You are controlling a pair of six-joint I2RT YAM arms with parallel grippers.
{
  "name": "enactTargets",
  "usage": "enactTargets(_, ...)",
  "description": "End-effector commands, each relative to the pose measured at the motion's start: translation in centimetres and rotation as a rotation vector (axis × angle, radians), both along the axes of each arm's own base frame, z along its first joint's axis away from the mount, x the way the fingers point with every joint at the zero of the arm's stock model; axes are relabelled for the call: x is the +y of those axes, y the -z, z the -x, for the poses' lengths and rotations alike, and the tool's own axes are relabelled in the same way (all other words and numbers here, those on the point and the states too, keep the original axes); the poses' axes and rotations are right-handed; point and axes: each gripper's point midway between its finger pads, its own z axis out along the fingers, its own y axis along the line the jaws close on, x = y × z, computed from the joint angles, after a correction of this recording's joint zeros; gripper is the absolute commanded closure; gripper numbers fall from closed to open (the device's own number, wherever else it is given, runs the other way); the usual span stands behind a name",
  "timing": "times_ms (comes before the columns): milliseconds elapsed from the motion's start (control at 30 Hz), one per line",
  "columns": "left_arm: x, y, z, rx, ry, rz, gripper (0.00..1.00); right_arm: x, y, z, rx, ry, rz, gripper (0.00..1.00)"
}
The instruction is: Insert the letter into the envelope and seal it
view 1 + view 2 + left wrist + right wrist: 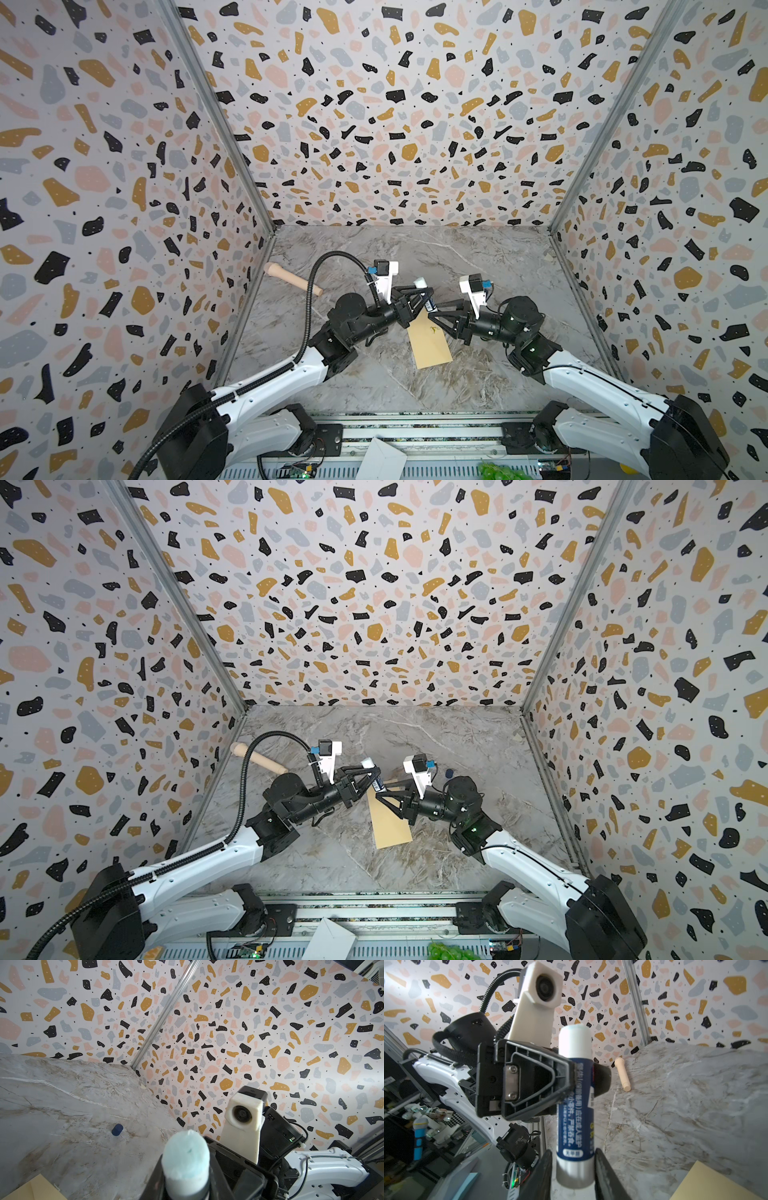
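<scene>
The tan envelope (430, 345) (390, 825) lies flat on the marble table, gold mark up, between the two arms. The letter is not in view. My left gripper (427, 300) (186, 1174) is shut on the blue body of an uncapped glue stick (428, 296) (575, 1105), held above the envelope's far end with its pale tip up. My right gripper (573, 1167) (433, 315) faces it, its two fingers still a little open around the stick's silver base. A corner of the envelope (716, 1184) shows below.
A small blue cap (117, 1129) (449, 774) stands on the table behind the right arm. A wooden peg (293, 279) (623, 1074) lies at the back left by the wall. White paper (382, 459) and green grapes (498, 471) sit off the table's front rail.
</scene>
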Motion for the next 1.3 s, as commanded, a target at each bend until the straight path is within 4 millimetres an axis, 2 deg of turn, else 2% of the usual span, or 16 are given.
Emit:
enactTargets(0, 0.4, -3.7, 0.4, -0.079, 0.007, 0.075, 1.0, 0.0, -1.6, 0.2, -0.03, -0.01, -0.038, 0.76)
enactTargets(167, 0.3, -3.3, 0.1, -0.071, -0.003, 0.065, 1.0, -0.5, -1.6, -1.2, -0.031, 0.082, -0.008, 0.89)
enactTargets(300, 0.2, -2.4, -0.3, -0.062, -0.019, 0.04, 1.0, -1.9, -1.9, -3.7, -0.082, 0.322, 0.074, 1.0)
enactTargets(367, 0.2, -2.1, -0.5, -0.058, -0.027, 0.032, 1.0, -2.2, -2.2, -4.5, -0.157, 0.472, 0.168, 1.0)
enactTargets(600, 0.0, -1.3, -0.9, -0.043, -0.031, 0.014, 1.0, -2.2, -3.7, -5.2, -0.518, 0.972, 0.58, 1.0)
enactTargets(767, 0.0, -1.1, -1.1, -0.038, -0.042, 0.008, 1.0, -1.4, -3.4, -5.1, -0.718, 1.137, 0.752, 1.0)
enactTargets(967, 0.1, -1.1, -1.1, -0.041, -0.047, -0.001, 1.0, -0.2, -2.0, -5.0, -0.746, 1.13, 0.775, 0.96)
enactTargets(1067, 0.2, -1.2, -1.0, -0.048, -0.051, -0.002, 1.0, 0.7, -1.7, -4.4, -0.684, 1.012, 0.69, 0.91)
enactTargets(1133, 0.3, -1.7, -0.9, -0.058, -0.05, 0.006, 1.0, 1.3, -1.6, -3.7, -0.621, 0.864, 0.595, 0.83)
enactTargets(1267, 0.7, -2.7, -0.6, -0.077, -0.052, 0.022, 1.0, 1.2, -1.9, -2.1, -0.442, 0.509, 0.351, 0.51)
